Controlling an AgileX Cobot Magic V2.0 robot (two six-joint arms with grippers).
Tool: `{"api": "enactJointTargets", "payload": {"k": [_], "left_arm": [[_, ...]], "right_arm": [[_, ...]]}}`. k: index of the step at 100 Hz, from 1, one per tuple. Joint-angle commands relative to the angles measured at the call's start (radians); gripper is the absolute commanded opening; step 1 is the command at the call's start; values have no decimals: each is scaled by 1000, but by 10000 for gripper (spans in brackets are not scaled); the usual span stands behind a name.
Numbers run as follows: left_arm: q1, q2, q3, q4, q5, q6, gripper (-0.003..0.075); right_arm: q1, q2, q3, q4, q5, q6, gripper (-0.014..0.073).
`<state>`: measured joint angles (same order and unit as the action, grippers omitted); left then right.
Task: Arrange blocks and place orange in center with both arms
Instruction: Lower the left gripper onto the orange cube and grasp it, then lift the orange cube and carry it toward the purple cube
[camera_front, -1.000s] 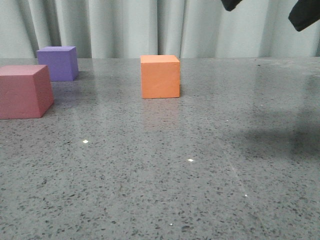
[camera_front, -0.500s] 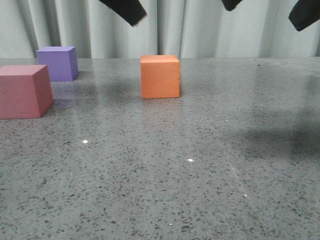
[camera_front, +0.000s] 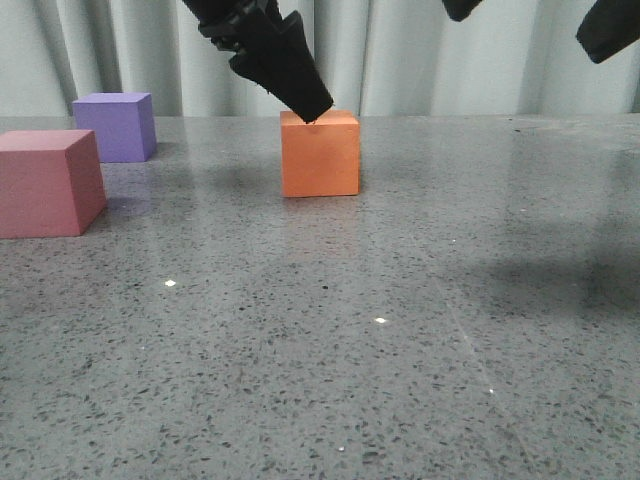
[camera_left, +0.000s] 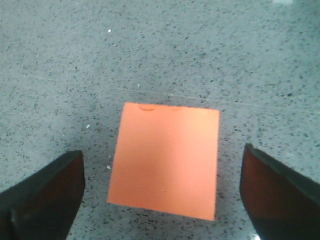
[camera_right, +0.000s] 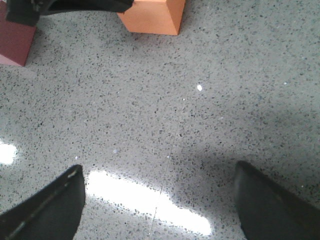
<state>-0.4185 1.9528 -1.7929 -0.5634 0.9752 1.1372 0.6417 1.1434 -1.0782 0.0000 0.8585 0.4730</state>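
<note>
My left end effector (camera_left: 162, 200) hangs spread wide over the matte orange foam cube (camera_left: 166, 160), which sits mid-surface. I'd descend straight, fingers straddling opposite faces evenly, then close. The right end effector (camera_right: 160, 205) waits spread, well apart.

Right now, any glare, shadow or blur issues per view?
Front view: orange cube sharp, faint reflection under it, a broad soft shadow at right, left tool crisp. Left wrist view: even light, fingers soft. Right wrist view: bright glare patches on the table near the fingers.
</note>
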Motion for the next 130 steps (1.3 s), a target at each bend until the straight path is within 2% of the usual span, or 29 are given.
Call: {"api": "enactJointTargets", "payload": {"k": [1,67,76,100,114,130], "left_arm": [[-11,-44,-34,-44,-45,2,598],[-13,22,-34,-42,-18,2,587],[-13,22,-34,-42,-18,2,526],[-13,22,-34,-55,-9,2,251],[-13,22,-34,-55,-9,2,149],[-13,22,-34,-55,-11,2,70]], "right_arm": [[-2,-28,-24,6,-44,-6,601],[-2,-28,-24,6,-44,-6,601],[-2,-28,-24,6,-44,-6,601],[-2,-28,-24,6,-44,-6,601],[-2,-28,-24,6,-44,-6,601],[-2,-28,-24,6,-44,-6,601]]}}
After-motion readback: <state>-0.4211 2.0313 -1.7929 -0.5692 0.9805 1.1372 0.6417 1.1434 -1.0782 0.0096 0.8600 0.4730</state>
